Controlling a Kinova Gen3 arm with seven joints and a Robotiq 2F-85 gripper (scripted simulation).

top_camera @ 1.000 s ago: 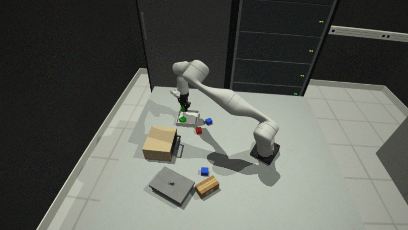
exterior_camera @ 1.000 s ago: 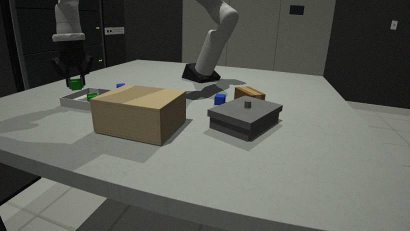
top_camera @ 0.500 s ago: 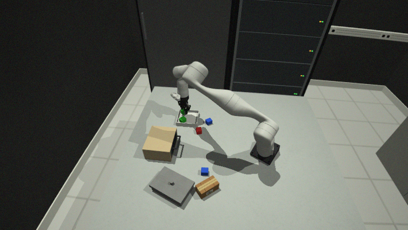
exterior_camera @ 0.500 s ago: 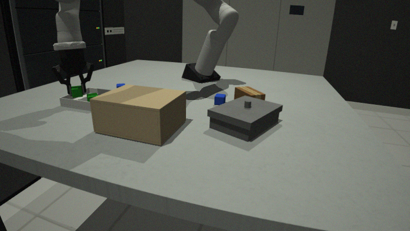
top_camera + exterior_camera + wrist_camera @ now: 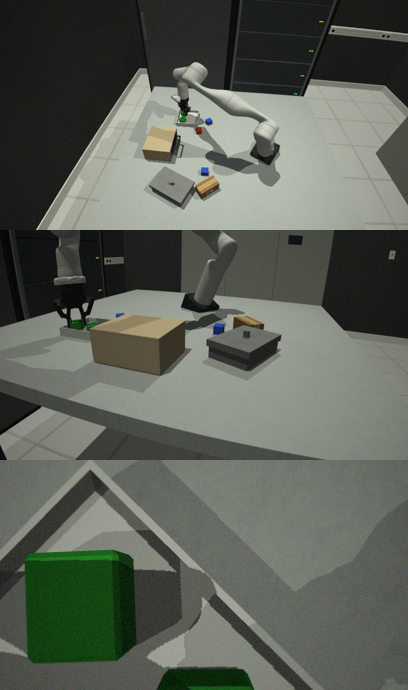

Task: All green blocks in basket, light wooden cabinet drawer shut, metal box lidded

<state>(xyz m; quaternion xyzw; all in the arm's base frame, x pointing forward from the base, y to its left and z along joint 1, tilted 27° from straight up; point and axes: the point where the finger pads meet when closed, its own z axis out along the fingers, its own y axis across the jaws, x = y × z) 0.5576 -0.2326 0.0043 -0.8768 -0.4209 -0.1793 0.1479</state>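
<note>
Exterior and top views put the claw (image 5: 184, 113) (image 5: 76, 325) pointing down into the basket (image 5: 186, 124) (image 5: 74, 333) (image 5: 45, 514), its fingers partly open and closed on a green block (image 5: 182, 113) (image 5: 77, 324) (image 5: 207, 679). That block is inside the basket's walls, though whether it touches the bottom, I can't tell. In the wrist view only part of it shows, at the lower edge. Near it, also within the basket, sits the other green block (image 5: 182, 119) (image 5: 91, 325) (image 5: 80, 610), not in the fingers.

Just outside the basket, on the side toward the arm's base (image 5: 276, 147) (image 5: 186, 302), are a blue block (image 5: 209, 121) (image 5: 120, 315) and, near the basket's corner, a red block (image 5: 198, 130); both are on the table (image 5: 242, 205) (image 5: 199, 390).

Next comes the light wooden cabinet (image 5: 161, 140) (image 5: 128, 350), near the basket. Its handles (image 5: 182, 151) face the arm's base side; I can't tell whether the drawer is fully shut.

Farther along is the metal box (image 5: 155, 191) (image 5: 228, 355), with its knobbed lid (image 5: 171, 191) (image 5: 234, 340) on top. The lid looks level, but whether it is all the way down is unclear. Beside the box sits a brown carton (image 5: 207, 186) (image 5: 248, 321) with paler tape, and near that carton a second blue block (image 5: 204, 171) (image 5: 219, 328).
</note>
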